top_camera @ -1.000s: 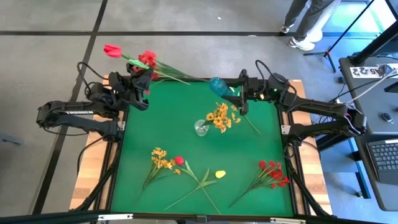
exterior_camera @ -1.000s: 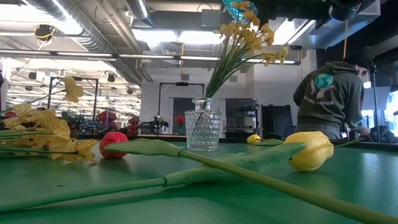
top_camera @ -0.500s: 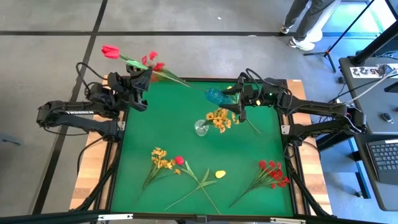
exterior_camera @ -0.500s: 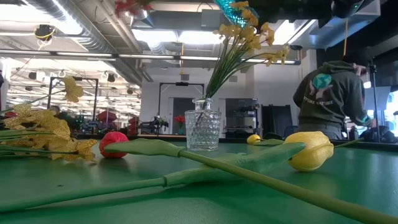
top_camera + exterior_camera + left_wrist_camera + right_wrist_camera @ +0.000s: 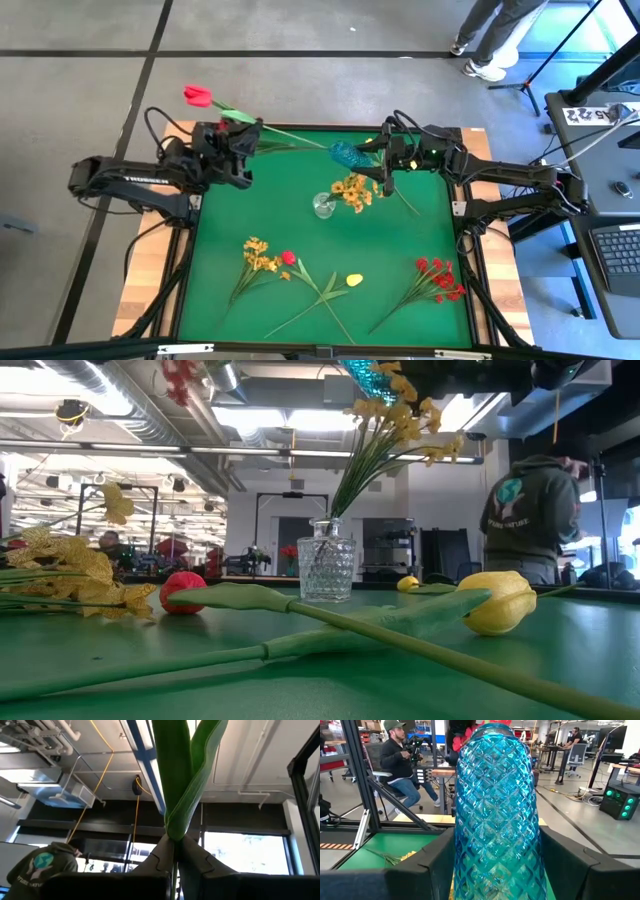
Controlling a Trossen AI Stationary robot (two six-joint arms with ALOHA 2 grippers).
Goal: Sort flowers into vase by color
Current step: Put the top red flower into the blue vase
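My left gripper [image 5: 247, 138], above the table's far left corner, is shut on a bunch of red flowers: a red tulip [image 5: 197, 96] and small red blooms [image 5: 180, 374]. The stem end [image 5: 318, 144] reaches close to the mouth of a blue vase [image 5: 346, 155], which my right gripper [image 5: 384, 162] holds above the far edge. A clear vase [image 5: 323, 207] with yellow flowers [image 5: 352, 190] stands on its base at mid-table. A yellow-orange sprig [image 5: 258, 255], a red bud [image 5: 288, 258], a yellow bud [image 5: 354, 280] and a red sprig [image 5: 438, 276] lie on the green mat. My left gripper pinches the green stem [image 5: 174, 836] between its two fingers [image 5: 159, 856], just below where two long leaves spread. The fingers slant upward and lie across the stem. The flowers are lifted clear of the table. My right gripper pinches the blue vase's wide lower body [image 5: 495, 855] between its two fingers [image 5: 434, 866]. The fingers come level from the table's right side. The vase lies about level, mouth toward my left arm, clear of the table.
The green mat [image 5: 300, 320] has a raised dark frame. A person [image 5: 402, 762] sits beyond the left edge, another [image 5: 530, 510] stands behind the table. A laptop [image 5: 622, 250] and cables sit off the right side.
My left gripper has moved toward the table's right edge and slightly down, toward the blue vase, carrying the red flowers; the tulip head has swung with it and the stem end has come close to the vase's mouth. The blue vase has tipped a little toward level.
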